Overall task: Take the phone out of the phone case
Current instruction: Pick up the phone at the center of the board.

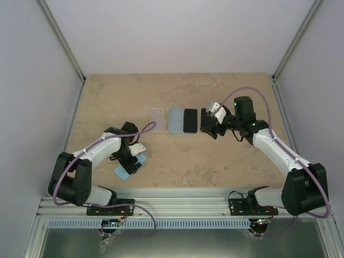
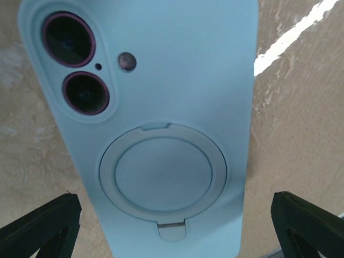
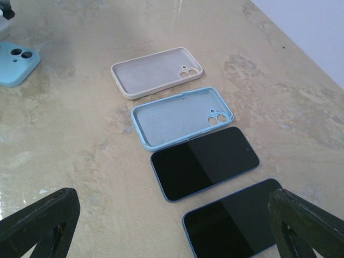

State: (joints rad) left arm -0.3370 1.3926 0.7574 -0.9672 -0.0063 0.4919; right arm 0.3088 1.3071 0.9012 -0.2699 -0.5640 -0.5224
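The light blue cased phone lies back up on the table, with its camera lenses and ring holder showing. It also shows in the top view and far left in the right wrist view. My left gripper is open right above it, with a fingertip off each long side; it also shows in the top view. My right gripper is open and empty, hovering over a bare black phone.
A row lies mid-table: a white empty case, a blue empty case, a black phone and the second black phone under my right gripper. Walls stand on three sides.
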